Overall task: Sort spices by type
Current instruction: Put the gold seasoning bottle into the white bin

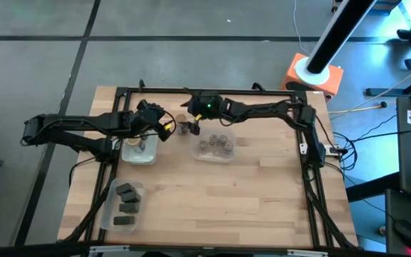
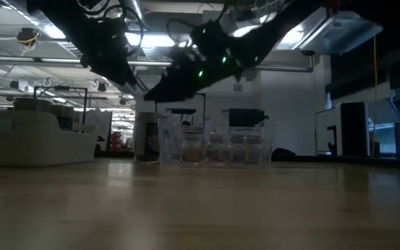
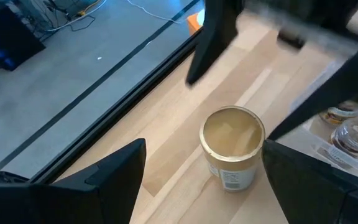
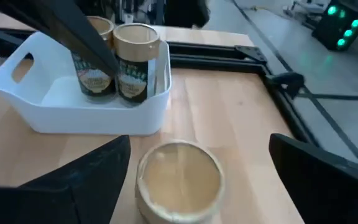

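— While both arms reach in over the far half of the bench (image 1: 262, 193), where does the loose tan-topped jar (image 3: 232, 148) stand?
— Upright on bare wood near the middle of the far edge, between the two clear trays, just beside each.
— And the right gripper (image 4: 191, 171)?
— Poised over that jar, fingers (image 4: 89, 180) spread wide to either side of the lid, gripping nothing.
— The left gripper (image 3: 201, 168)?
— Close by, partly open and empty, with the same jar showing between its fingers (image 3: 114, 174).
— How do the other spices lie?
— Two tan-topped jars (image 4: 126, 62) stand in the tray (image 1: 140, 151) toward the far left. Squat round jars (image 1: 215, 145) fill the tray (image 1: 231, 158) by the far middle. Four dark packets (image 1: 127, 207) lie in a tray (image 1: 108, 207) at the near left corner.
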You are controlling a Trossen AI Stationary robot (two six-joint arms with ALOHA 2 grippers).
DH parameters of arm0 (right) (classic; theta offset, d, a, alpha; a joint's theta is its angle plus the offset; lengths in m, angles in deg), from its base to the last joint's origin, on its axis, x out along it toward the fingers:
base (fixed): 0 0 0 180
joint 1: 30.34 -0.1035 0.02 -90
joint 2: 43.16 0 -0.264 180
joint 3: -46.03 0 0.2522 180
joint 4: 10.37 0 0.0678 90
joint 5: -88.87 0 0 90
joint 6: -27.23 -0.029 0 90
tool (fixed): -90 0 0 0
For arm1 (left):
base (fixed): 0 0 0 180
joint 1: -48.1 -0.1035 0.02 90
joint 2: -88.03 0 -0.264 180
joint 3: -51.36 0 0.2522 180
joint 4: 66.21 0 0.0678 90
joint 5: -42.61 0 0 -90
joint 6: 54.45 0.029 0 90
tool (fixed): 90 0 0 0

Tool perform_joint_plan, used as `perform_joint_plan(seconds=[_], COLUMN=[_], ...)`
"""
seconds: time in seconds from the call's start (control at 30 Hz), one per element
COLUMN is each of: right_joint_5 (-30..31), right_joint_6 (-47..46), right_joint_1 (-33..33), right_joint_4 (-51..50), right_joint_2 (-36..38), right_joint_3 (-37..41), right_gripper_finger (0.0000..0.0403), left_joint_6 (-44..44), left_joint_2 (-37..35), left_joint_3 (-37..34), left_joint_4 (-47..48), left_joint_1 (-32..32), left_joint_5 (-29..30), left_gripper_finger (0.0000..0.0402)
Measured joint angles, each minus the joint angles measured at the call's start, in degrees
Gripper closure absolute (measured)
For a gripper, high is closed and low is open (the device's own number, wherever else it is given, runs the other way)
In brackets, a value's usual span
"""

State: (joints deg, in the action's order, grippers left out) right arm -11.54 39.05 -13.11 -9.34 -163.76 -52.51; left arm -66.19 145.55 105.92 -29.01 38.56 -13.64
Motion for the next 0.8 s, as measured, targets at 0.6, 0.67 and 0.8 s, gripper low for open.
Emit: perform_joint_plan(seconds=[0.6, 0.67, 0.8], right_joint_5=[5.45, 5.21, 4.87], right_joint_6=[6.28, 5.90, 5.25], right_joint_1=[5.94, 7.00, 8.42], right_joint_4=[-35.63, -38.45, -37.90], right_joint_2=[16.00, 16.11, 16.30], right_joint_3=[0.12, 0.14, 1.65], right_gripper_finger=[0.0022, 0.0023, 0.0023], left_joint_6=[1.05, -0.37, -1.19], left_joint_2=[0.01, 0.24, 1.38], left_joint_3=[0.00, 0.00, 0.00], left_joint_4=[-0.35, -0.40, -1.80], left_joint_1=[-1.39, -2.55, -5.63], left_joint_5=[-0.14, -0.57, -5.38], left_gripper_finger=[0.0098, 0.0097, 0.0097])
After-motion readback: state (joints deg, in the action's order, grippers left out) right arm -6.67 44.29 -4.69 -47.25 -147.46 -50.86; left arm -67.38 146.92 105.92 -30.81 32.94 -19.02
